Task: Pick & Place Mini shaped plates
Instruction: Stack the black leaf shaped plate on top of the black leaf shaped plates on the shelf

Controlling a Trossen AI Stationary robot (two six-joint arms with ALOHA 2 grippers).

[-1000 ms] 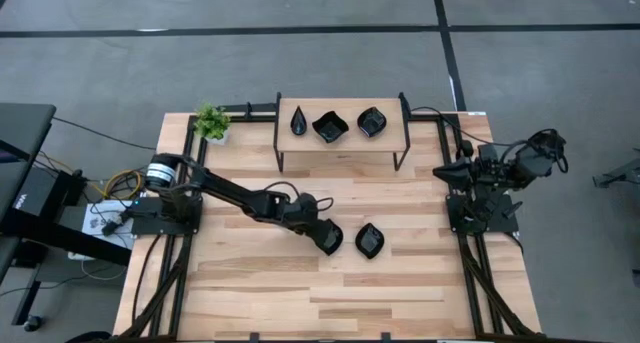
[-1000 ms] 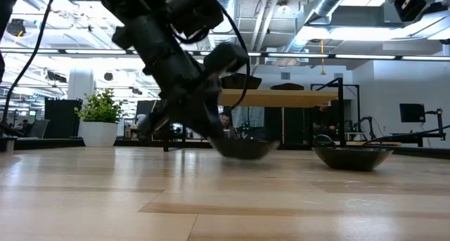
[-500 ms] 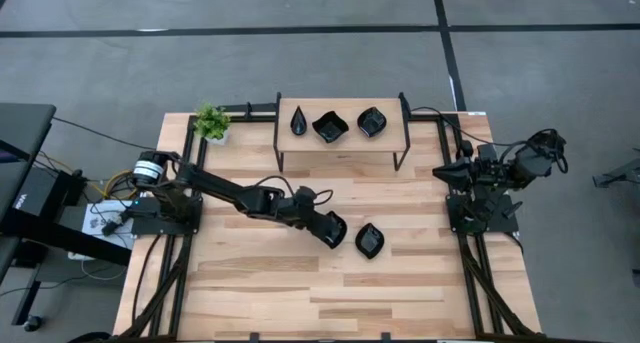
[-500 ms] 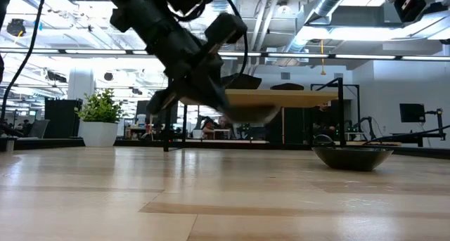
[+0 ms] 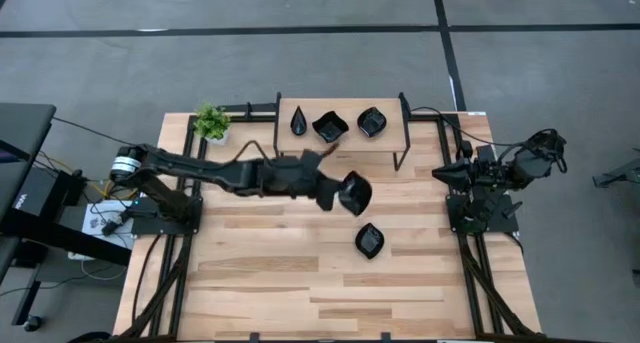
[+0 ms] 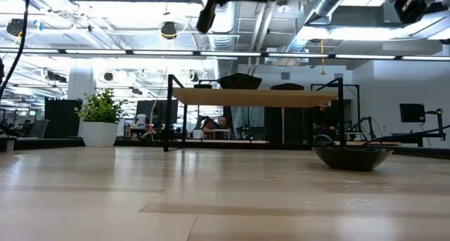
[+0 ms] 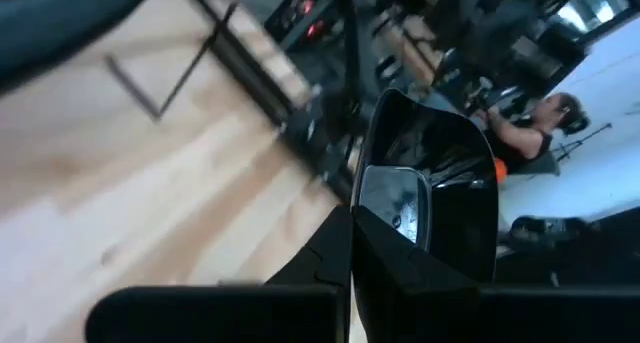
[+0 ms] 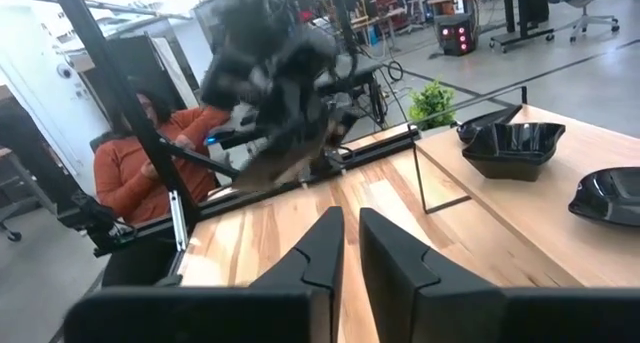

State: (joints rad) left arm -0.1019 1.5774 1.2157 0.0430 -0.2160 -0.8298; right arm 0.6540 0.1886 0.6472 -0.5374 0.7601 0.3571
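My left gripper (image 5: pixel 340 194) is raised over the middle of the table and shut on a glossy black wavy-edged mini plate (image 5: pixel 356 193); in the left wrist view that plate (image 7: pixel 430 173) stands just past the fingers. A second mini plate (image 5: pixel 369 240) rests on its base on the table, also visible in the low view (image 6: pixel 351 157). Three more mini plates (image 5: pixel 330 126) sit on the shelf at the far side. My right gripper (image 5: pixel 440 172) waits shut at the table's right edge. My left gripper pinches the mini plate by its rim (image 7: pixel 392 215) between the two fingers. The plate is lifted clear of the table and tilted up on edge beyond the fingertips. The fingers (image 7: pixel 400 273) cover the exact spot of contact.
A wooden shelf on black legs (image 5: pixel 342 143) spans the far middle of the table. A small green potted plant (image 5: pixel 211 122) stands at the far left corner. A person in an orange top (image 8: pixel 140 163) sits beyond the table. Bare tabletop lies along the near side.
My left gripper has risen from the table with the plate and moved toward the far edge and the shelf, leaving the low view upward. The plate, at table level a second ago, now hangs clear in the air. The other plate has stayed put.
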